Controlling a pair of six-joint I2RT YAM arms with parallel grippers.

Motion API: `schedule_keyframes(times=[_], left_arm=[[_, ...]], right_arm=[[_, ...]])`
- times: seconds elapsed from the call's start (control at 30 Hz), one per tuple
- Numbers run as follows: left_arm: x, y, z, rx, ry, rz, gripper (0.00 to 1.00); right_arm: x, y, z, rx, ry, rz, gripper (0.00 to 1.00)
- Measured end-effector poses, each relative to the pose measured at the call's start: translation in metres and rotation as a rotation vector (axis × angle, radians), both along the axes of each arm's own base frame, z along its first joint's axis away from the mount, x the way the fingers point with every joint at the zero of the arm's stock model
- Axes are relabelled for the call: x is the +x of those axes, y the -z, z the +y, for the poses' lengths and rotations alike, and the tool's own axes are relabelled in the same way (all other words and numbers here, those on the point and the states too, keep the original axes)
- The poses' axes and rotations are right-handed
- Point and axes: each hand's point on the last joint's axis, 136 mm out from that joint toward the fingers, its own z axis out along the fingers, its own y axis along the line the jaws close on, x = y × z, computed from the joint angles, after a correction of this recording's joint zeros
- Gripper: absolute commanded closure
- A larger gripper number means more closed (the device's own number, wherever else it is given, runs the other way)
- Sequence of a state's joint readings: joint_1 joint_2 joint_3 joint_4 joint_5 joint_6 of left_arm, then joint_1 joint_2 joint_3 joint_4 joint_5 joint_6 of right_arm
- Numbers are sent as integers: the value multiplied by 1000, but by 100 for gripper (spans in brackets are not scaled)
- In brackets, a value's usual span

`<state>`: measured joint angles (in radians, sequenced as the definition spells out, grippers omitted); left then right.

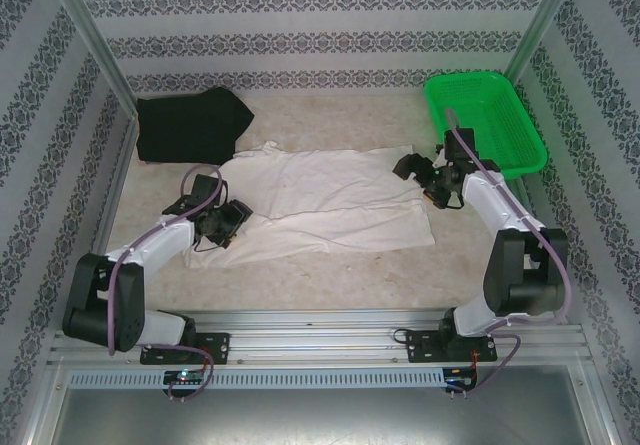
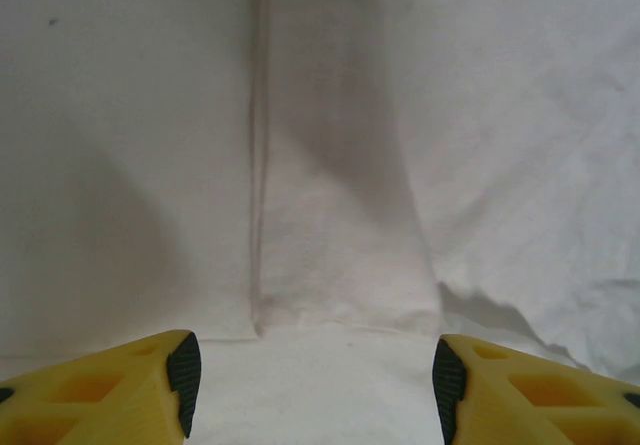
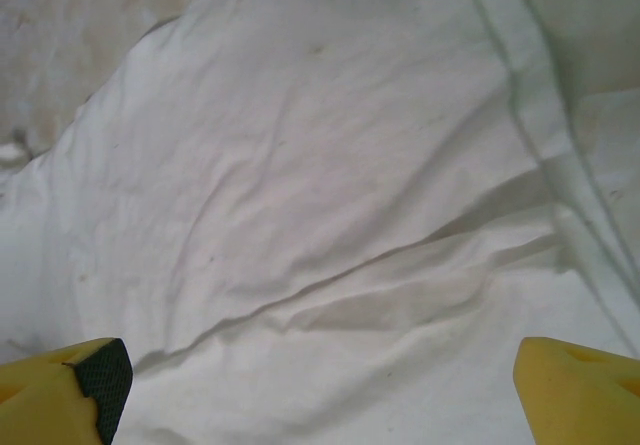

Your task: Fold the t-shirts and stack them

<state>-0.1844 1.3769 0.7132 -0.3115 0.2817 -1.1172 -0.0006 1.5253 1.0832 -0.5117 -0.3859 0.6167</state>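
Top external view: the step in hand appears to be taking hold of the cream t-shirt [image 1: 330,200] at both ends for a fold. Lower each gripper onto a single cloth edge and close both before lifting, so the fold line runs straight. The left gripper [image 1: 222,223] sits over the shirt's near-left end and the right gripper [image 1: 428,173] over its right end. The shirt lies spread across the middle of the table [image 1: 330,275], lengthwise from left to right, creased and partly doubled. The black t-shirt [image 1: 190,125] lies bunched in the far-left corner, just beside the cream one. The green basket [image 1: 485,115] occupies the far-right corner. Left wrist view: the left gripper [image 2: 312,375] stands partly open with nothing between its pads [image 2: 183,375]. Descend until the pads straddle the cloth edge below, then pinch. The cream t-shirt [image 2: 330,165] shows a stitched band [image 2: 330,255] running toward the jaws. Right wrist view: the right gripper [image 3: 315,375] is fully spread and holds nothing. Pick one layer, not the ridged wrinkle. The cream t-shirt [image 3: 300,165] is rumpled, with a hem band [image 3: 530,115] at right and faint marks.
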Motion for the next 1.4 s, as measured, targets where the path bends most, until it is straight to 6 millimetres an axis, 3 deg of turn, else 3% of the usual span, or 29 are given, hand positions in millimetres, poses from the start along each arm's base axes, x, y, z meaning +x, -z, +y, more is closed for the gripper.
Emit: schedule_keyframes(times=[0.23, 0.4, 0.77, 0.9, 1.03, 1.17, 1.3, 1.4], left_arm=[[8, 15, -6, -24, -30, 23, 44], [12, 28, -10, -36, -47, 47, 52], [18, 21, -16, -65, -46, 28, 82], [19, 18, -17, -67, -43, 17, 98], [22, 16, -18, -71, -40, 10, 100], [42, 1, -23, -81, -31, -32, 100], [77, -17, -33, -89, 5, -88, 100], [101, -20, -42, -93, 45, -105, 100]], right_arm=[[-12, -19, 22, 35, -79, -39, 2], [-17, -31, 26, 47, -100, -68, 2], [-23, -30, 27, 42, -120, -54, 2], [-24, -30, 27, 39, -126, -54, 2], [-25, -29, 27, 34, -134, -52, 2], [-26, -30, 29, 42, -146, -52, 2], [-29, -31, 33, 63, -171, -58, 2], [-36, -29, 35, 72, -184, -53, 2]])
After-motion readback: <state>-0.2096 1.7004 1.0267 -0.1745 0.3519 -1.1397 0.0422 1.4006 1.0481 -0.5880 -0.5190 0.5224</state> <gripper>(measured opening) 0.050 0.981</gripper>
